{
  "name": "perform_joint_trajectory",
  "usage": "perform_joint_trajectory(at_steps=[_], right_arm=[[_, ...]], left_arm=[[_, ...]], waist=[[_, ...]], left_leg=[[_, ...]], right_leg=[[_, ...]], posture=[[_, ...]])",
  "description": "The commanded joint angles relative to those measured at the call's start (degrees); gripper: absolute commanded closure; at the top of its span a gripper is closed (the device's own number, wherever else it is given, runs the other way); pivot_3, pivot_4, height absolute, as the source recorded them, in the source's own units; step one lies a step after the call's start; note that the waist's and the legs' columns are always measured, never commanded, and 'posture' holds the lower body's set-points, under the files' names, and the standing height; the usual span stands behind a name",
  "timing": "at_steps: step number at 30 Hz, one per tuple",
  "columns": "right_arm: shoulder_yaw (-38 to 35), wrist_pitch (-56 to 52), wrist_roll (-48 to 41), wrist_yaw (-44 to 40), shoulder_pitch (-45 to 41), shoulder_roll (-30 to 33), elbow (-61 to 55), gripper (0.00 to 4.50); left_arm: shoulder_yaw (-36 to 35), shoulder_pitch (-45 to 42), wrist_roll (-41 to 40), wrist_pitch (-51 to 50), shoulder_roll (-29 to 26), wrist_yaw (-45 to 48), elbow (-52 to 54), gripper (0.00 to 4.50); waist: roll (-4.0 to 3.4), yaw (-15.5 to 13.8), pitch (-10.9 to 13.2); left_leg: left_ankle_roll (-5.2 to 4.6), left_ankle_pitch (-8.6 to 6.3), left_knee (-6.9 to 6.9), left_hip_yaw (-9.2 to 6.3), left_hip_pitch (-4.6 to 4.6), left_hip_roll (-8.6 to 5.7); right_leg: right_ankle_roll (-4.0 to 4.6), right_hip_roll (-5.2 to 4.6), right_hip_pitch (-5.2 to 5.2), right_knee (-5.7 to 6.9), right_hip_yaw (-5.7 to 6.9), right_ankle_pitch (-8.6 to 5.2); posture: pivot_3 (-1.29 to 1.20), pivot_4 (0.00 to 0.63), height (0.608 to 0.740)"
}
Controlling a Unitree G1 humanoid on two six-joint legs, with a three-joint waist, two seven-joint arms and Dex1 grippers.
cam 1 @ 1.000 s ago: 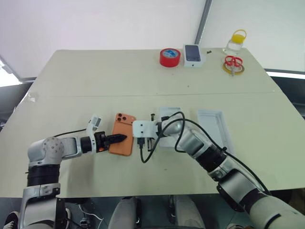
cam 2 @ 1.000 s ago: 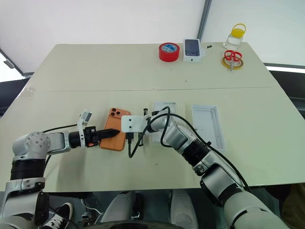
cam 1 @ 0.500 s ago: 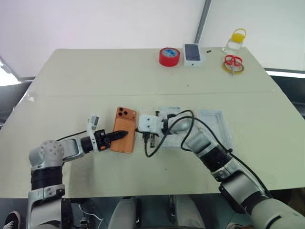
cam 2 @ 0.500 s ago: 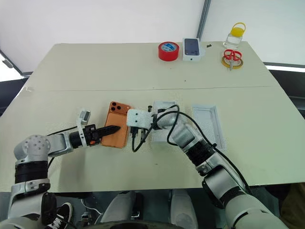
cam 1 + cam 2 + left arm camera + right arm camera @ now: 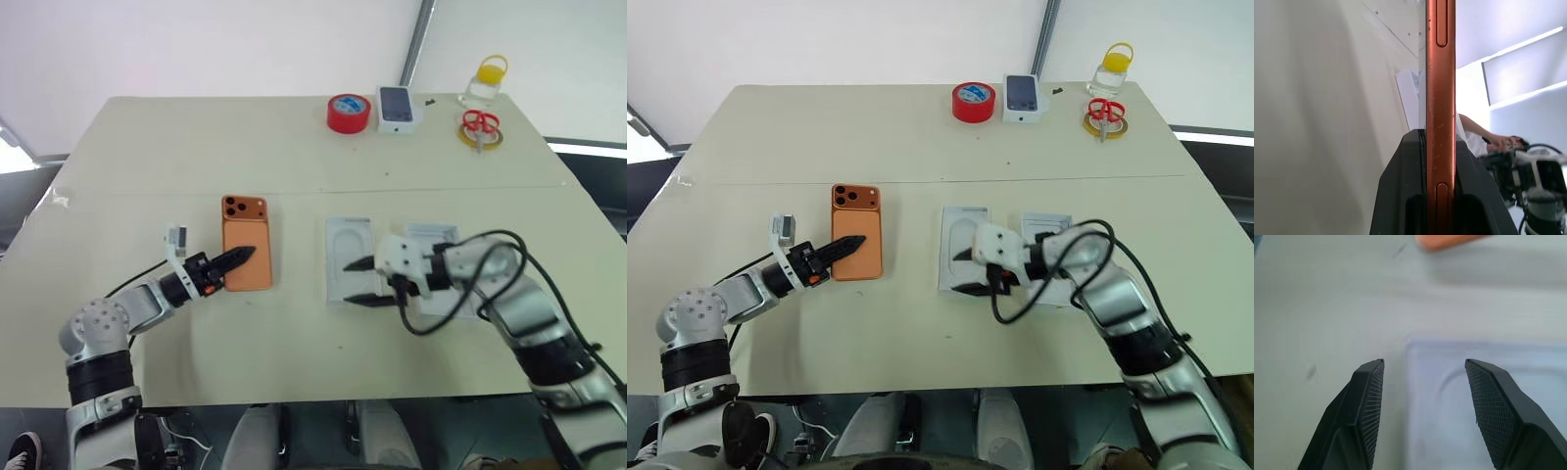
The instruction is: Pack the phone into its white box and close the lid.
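- The left gripper (image 5: 233,260) is clamped on the phone (image 5: 246,255); the left wrist view shows its two black fingers (image 5: 1400,196) pressed on either face of the orange edge, a grip that allows a lift.
- The phone shows its back, with the camera block at its far end, left of centre on the table (image 5: 176,157). Whether it is resting on the table or just clear of it cannot be told.
- The right gripper (image 5: 361,282) has its jaws spread and holds nothing. It hovers over the near end of the white box part with the oval recess.
- In the right wrist view, the fingers (image 5: 1367,401) straddle the oval part's edge, probably to pick it up.
- Just right of the oval part lies a white tray (image 5: 431,238), partly hidden by the right arm; whether it is the box or the lid cannot be told.
- Phone and tray are well apart, with the oval part between them, so packing has not begun.
- At the far edge, red tape (image 5: 349,114), a small phone box (image 5: 397,108), scissors (image 5: 479,125) and a bottle (image 5: 486,84) stand out of the way.
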State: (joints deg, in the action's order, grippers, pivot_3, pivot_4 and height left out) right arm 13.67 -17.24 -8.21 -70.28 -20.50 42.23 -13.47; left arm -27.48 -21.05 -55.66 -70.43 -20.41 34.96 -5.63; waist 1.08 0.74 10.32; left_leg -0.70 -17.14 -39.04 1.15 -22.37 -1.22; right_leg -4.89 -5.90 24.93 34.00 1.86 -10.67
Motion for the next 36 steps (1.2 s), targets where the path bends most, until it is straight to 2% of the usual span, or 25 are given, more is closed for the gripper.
perform_joint_trajectory(at_steps=[1, 3, 6, 20, 23, 36], right_arm=[[-1.6, 2.7, -0.2, 0.8, 2.1, 1.6, -3.4, 1.67], [-1.4, 3.4, 0.1, 1.4, 2.8, 2.0, -3.4, 1.67], [-1.1, 3.8, 1.1, 4.4, 2.8, 0.6, -2.6, 2.47], [-0.5, 3.9, 1.3, 7.6, 2.7, -1.0, -0.5, 2.47], [-0.3, 4.4, 1.7, 7.9, 2.6, -1.1, 0.0, 3.32], [1.4, 5.3, 2.7, 8.5, 2.8, -1.6, 1.0, 3.32]], left_arm=[[0.6, -1.4, -1.4, 1.3, -0.4, 0.4, 1.4, 4.50], [1.1, -1.5, -1.2, 1.7, -0.7, 0.6, 1.1, 4.50], [0.4, -2.6, -2.7, 0.7, -0.7, 0.4, 0.0, 4.50], [1.5, -3.5, -3.7, -0.3, -0.6, 0.3, 0.3, 4.50], [1.2, -3.6, -4.3, -0.4, -0.4, -0.3, 0.4, 4.50], [1.4, -3.6, -5.1, -0.2, -0.3, -1.8, 0.8, 4.50]], waist=[[0.08, 0.0, 0.0], [0.11, -0.2, 0.1], [0.16, -0.2, 0.1], [0.24, -0.3, 0.1], [0.24, -0.4, 0.1], [0.24, -0.4, 0.1]], left_leg=[[0.00, 0.00, 0.00, 0.00, 0.01, 0.02], [0.01, 0.01, -0.01, 0.00, 0.01, 0.03], [0.01, 0.01, -0.06, 0.00, 0.00, 0.03], [0.01, 0.01, -0.06, -0.01, -0.02, 0.02], [0.00, 0.01, -0.06, -0.01, -0.02, 0.02], [0.00, 0.01, -0.07, -0.01, -0.02, 0.01]], right_leg=[[0.00, 0.02, 0.00, 0.01, 0.00, 0.00], [0.00, 0.03, 0.00, 0.02, 0.00, 0.00], [0.02, 0.02, 0.00, 0.01, 0.00, -0.01], [0.03, 0.00, 0.00, 0.00, 0.00, -0.01], [0.03, 0.00, 0.00, 0.00, 0.00, -0.01], [0.03, 0.00, -0.01, 0.00, 0.00, -0.01]], posture=[[0.00, 0.150, 0.740], [0.00, 0.150, 0.740], [0.00, 0.150, 0.740], [0.00, 0.150, 0.740], [0.00, 0.150, 0.740], [0.00, 0.150, 0.740]])
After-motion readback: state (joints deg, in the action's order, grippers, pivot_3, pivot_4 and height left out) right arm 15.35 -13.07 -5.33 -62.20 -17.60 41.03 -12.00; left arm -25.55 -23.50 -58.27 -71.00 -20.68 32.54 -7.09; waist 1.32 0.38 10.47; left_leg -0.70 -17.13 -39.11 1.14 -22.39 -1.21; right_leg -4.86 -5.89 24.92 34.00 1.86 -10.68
